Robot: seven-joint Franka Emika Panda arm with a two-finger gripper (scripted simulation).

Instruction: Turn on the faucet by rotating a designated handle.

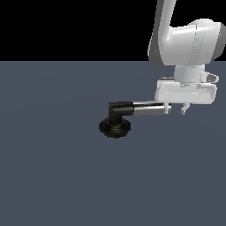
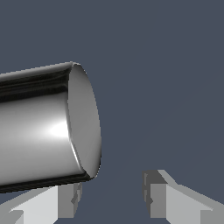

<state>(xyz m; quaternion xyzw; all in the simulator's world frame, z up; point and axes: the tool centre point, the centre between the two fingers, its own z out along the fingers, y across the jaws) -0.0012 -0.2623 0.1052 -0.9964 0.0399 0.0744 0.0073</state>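
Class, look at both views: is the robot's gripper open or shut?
Open: the gripper's fingers stand apart with bare floor between; the handle isn't clamped.

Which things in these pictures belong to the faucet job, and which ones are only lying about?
For the job:
- faucet
- handle, silver bar on a black elbow
- pincer, open, at the handle's free end

Lying about:
- nothing else visible; only the grey floor

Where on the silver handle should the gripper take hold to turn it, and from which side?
Probably near the free end of the handle, farthest from the black elbow, where leverage is greatest. Come from above, fingers straddling the round bar across its axis. The open gripper is at that flat end, apparently just beyond it.
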